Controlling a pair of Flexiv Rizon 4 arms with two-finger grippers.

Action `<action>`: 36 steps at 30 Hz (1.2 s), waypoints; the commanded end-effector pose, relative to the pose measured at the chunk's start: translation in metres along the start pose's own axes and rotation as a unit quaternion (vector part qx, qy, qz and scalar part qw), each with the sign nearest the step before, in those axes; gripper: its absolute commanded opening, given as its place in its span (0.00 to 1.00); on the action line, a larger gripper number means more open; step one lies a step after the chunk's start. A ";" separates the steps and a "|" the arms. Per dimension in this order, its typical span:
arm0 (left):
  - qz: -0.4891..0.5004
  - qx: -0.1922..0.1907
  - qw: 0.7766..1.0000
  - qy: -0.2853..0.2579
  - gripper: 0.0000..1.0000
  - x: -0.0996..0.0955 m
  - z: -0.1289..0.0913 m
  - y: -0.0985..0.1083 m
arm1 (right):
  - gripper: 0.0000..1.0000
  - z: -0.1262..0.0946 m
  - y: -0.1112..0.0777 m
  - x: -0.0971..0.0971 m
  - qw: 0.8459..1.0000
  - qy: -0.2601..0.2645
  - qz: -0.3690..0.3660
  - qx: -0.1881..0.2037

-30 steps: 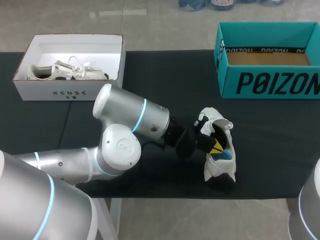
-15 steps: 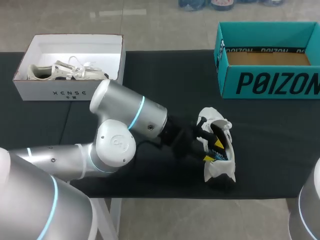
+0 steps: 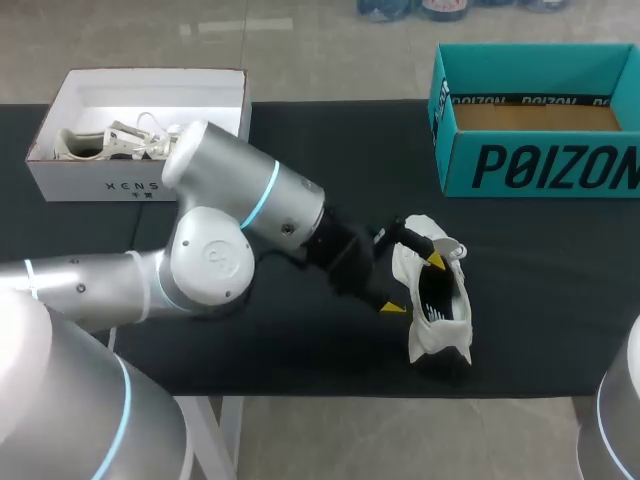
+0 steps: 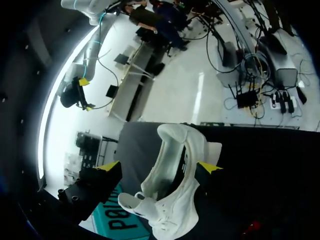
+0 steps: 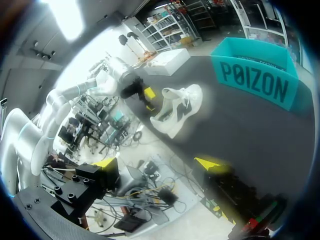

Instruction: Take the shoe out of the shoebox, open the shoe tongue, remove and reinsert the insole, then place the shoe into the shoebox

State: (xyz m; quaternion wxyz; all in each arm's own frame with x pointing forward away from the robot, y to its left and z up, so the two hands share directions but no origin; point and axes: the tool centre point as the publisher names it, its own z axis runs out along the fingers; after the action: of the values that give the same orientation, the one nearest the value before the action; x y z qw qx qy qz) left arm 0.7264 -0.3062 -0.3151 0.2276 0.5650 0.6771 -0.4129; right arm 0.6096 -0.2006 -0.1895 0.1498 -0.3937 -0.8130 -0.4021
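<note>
Fingers of the left gripper (image 3: 414, 283) stand wide apart, the white shoe (image 3: 437, 338) lying partly between them, while the right gripper (image 5: 157, 163) also gapes open.

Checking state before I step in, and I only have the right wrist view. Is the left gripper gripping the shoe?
Observer: No. The left wrist view shows the left gripper open. The shoe is between its fingers, and one finger is clear of it.
Operator: Anything in the teal box?
Observer: Nothing that shows. In the head view the teal box has a bare cardboard bottom.
Operator: And the white box?
Observer: The head view shows the white box holding a second shoe.
</note>
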 end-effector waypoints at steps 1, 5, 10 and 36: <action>0.092 -0.021 0.931 0.353 1.00 -0.011 -0.005 -0.001 | 1.00 0.001 -0.005 0.008 0.990 -0.139 0.000 -0.005; 0.090 -0.045 0.921 0.377 1.00 -0.012 -0.007 -0.001 | 1.00 0.001 -0.005 0.008 0.990 -0.139 0.000 -0.005; 0.090 -0.045 0.921 0.377 1.00 -0.012 -0.007 -0.001 | 1.00 0.001 -0.005 0.008 0.990 -0.139 0.000 -0.005; 0.038 -0.121 0.894 0.430 0.00 -0.002 0.015 -0.011 | 1.00 0.001 -0.005 0.008 0.990 -0.139 0.000 -0.005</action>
State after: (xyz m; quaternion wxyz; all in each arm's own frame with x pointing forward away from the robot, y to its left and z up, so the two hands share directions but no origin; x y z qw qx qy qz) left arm 0.7189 -0.3116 -0.3153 0.0477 0.6827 0.7211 -0.1076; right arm 0.6096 -0.2006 -0.1894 0.1493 -0.3940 -0.8130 -0.4018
